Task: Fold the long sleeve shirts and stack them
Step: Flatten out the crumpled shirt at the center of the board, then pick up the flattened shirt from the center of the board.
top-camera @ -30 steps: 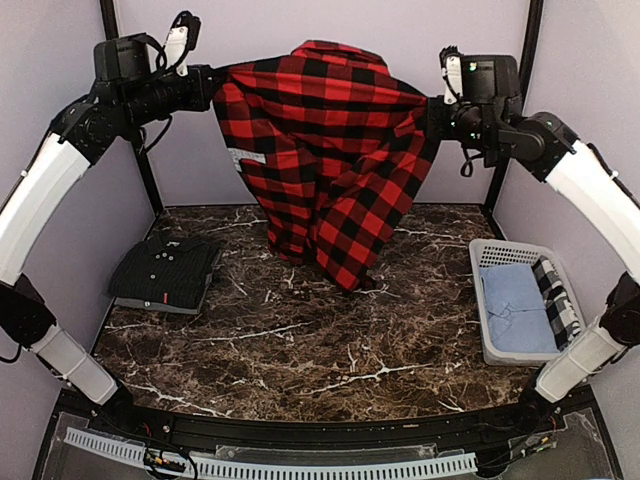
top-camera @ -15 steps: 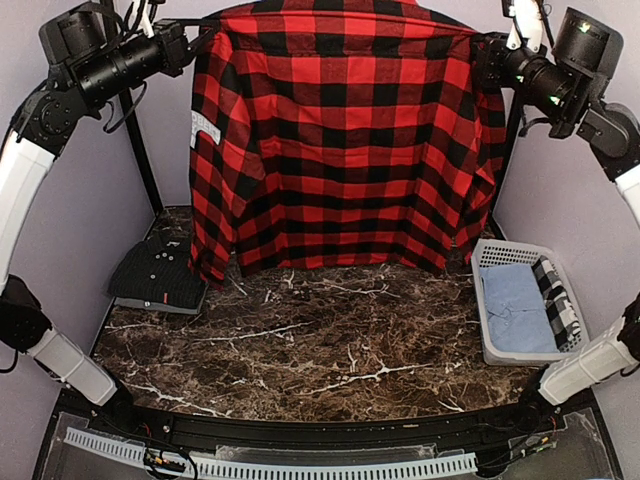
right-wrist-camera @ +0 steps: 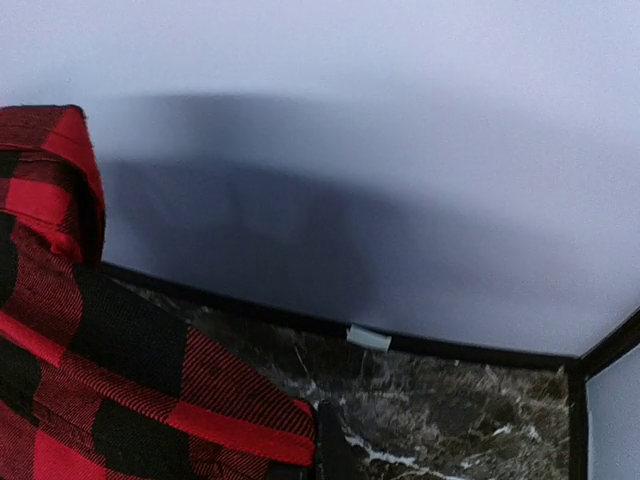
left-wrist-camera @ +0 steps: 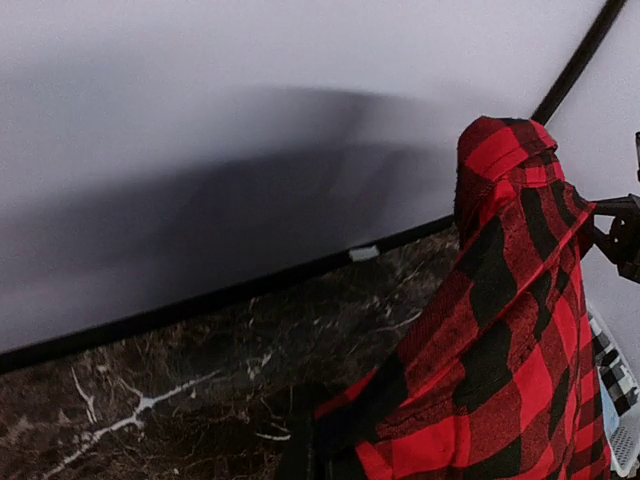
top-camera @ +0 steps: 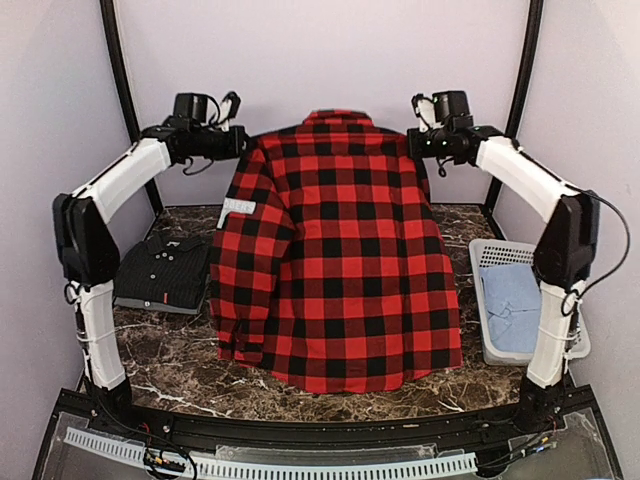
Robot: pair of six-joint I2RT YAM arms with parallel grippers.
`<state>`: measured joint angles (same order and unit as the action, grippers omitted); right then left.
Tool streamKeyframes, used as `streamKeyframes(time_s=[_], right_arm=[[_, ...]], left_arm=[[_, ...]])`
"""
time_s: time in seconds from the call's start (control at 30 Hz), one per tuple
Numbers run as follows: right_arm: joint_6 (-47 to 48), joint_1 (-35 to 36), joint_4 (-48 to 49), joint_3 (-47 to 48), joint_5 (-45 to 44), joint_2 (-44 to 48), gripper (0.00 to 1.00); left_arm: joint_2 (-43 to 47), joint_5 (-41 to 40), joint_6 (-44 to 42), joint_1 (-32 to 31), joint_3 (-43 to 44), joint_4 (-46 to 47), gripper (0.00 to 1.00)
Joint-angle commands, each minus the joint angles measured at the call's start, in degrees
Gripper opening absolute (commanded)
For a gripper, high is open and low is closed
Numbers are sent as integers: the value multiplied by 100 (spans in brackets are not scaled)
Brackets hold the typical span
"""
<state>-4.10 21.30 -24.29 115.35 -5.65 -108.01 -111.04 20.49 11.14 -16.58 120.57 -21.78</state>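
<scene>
The red-and-black flannel shirt (top-camera: 340,270) hangs spread between both arms at the back, its hem draped onto the table's front. A white-lettered patch (top-camera: 237,207) shows on its left sleeve. My left gripper (top-camera: 243,143) is shut on the left shoulder. My right gripper (top-camera: 412,143) is shut on the right shoulder. The flannel shirt also shows in the left wrist view (left-wrist-camera: 500,330) and in the right wrist view (right-wrist-camera: 120,400). The dark charcoal shirt (top-camera: 165,272) lies folded on the table at the left.
A grey basket (top-camera: 497,257) holding light blue cloth (top-camera: 512,305) stands at the table's right edge. The marble table (top-camera: 170,345) is bounded by a black frame and lilac walls (top-camera: 330,60).
Both arms came down and forward from their raised pose. The flannel, bunched a second ago, then hanging high, now lies lower with its hem on the table.
</scene>
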Motion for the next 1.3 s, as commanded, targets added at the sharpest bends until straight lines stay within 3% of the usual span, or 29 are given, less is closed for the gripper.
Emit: streamKeyframes(time_s=[0.0,0.03,0.07,0.1,0.13,0.17,0.23,0.33,0.5,0.7,1.0,1.27], right_arm=[[-529,-543,-698,789,-95,-1503,2],[-564,-552,-933,1186,-46,-1828,14],[-610,-544,-1157,1621,45,-2100,31],[-658,-531,-1354,1806,137,-2259,46],[-692,-500,-1436,1791,165,-2320,56],[-718,-461,-1411,1606,139,-2255,62],[-795,-378,-1155,907,168,-1903,67],[-1027,-254,-612,-363,354,-1141,68],[-1330,287,217,-2224,758,-4,64],[-1640,1046,714,-3447,931,608,61],[-1822,1934,1220,-4492,970,855,59],[-1814,2213,1275,-4606,864,740,58]], left_arm=[[-1118,-189,763,556,134,-329,3],[-1472,-222,831,593,279,-422,10],[-1622,-296,944,642,611,-519,26],[-1886,-333,978,658,776,-718,36],[-2024,-374,1031,670,1010,-817,56],[-2039,-381,1053,672,1071,-939,69],[-1940,-312,1162,667,931,-1075,76],[-1344,-168,1392,640,215,-1028,78],[252,-32,1737,566,-2746,-32,77],[2024,-370,1977,179,-5116,242,73],[3753,-1693,3219,-795,-7374,-102,58],[4369,-1980,3963,-1560,-8261,-709,54]])
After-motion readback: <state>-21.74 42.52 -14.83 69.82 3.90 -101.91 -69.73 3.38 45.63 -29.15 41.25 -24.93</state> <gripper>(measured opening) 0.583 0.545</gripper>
